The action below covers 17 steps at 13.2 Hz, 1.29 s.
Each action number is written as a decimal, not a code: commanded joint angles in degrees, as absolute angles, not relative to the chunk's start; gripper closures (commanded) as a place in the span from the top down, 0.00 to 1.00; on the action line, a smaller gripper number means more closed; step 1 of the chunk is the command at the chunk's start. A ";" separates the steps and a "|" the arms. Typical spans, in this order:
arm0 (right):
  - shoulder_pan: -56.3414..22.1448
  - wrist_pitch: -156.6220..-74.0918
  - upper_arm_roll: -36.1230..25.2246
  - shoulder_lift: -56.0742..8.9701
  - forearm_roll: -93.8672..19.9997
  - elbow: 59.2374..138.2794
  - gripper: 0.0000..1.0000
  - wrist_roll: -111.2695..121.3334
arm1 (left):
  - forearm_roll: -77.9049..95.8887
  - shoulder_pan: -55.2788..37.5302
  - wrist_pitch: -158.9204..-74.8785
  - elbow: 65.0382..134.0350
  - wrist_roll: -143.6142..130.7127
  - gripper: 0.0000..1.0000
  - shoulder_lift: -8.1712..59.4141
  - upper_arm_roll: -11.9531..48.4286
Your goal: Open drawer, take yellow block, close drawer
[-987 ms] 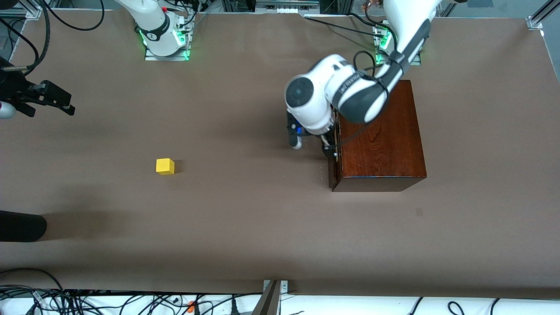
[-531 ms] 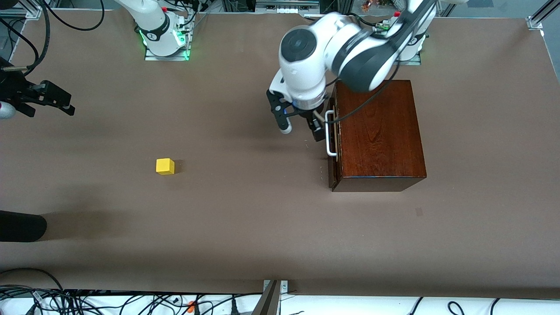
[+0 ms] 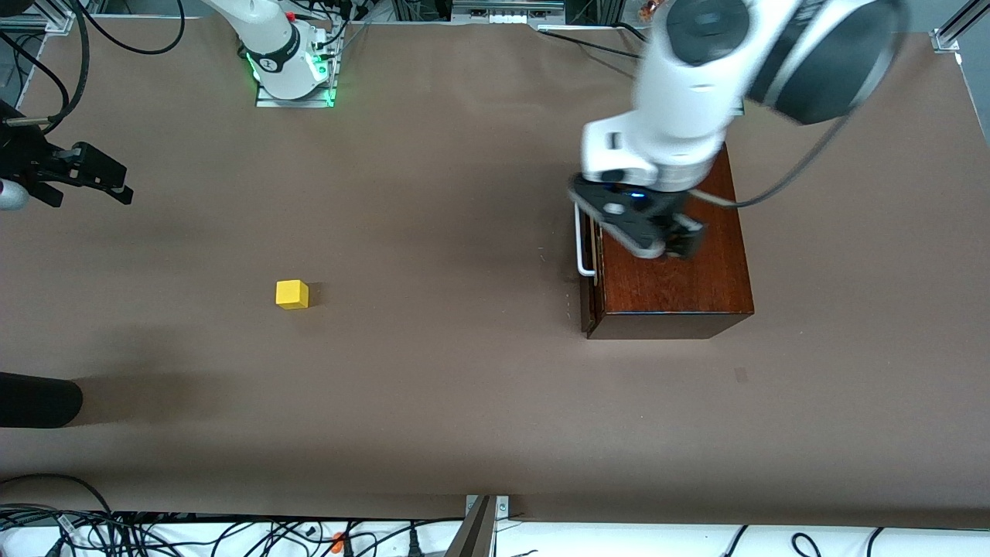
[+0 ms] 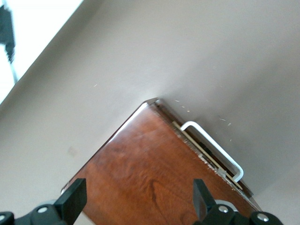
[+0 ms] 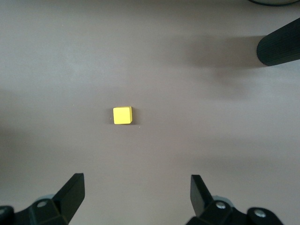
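The glossy dark wooden box stands toward the left arm's end of the table. Its drawer is shut, and the white bar handle faces the right arm's end. My left gripper hangs open and empty over the box top; its wrist view shows the box top and the handle between the open left gripper. The yellow block lies on the bare table toward the right arm's end. My right gripper waits high up, open and empty, looking down on the block.
A dark rounded object juts in at the table's edge at the right arm's end, nearer the front camera than the block; it also shows in the right wrist view. Cables lie along the table's front edge.
My left gripper has risen from beside the drawer handle and swung over the box top. The drawer stays shut. The block and the right arm have not moved.
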<state>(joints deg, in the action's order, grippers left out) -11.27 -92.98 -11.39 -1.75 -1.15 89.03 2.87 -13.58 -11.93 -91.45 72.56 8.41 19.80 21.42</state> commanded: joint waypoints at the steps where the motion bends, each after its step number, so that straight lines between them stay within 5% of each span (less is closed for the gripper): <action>1: -11.07 -92.11 -10.99 -2.11 -1.41 87.63 1.00 2.55 | -12.57 -11.34 -85.63 73.21 -4.08 1.00 15.74 20.66; 9: -11.16 -91.67 -10.99 -2.11 -1.41 87.71 1.00 2.72 | 0.87 -10.72 -82.79 82.26 1.32 1.00 4.66 -2.97; 17: -11.25 -91.84 -10.81 -2.02 -1.41 87.63 1.00 2.72 | 0.88 -10.63 -90.44 90.35 1.32 1.00 2.11 -7.03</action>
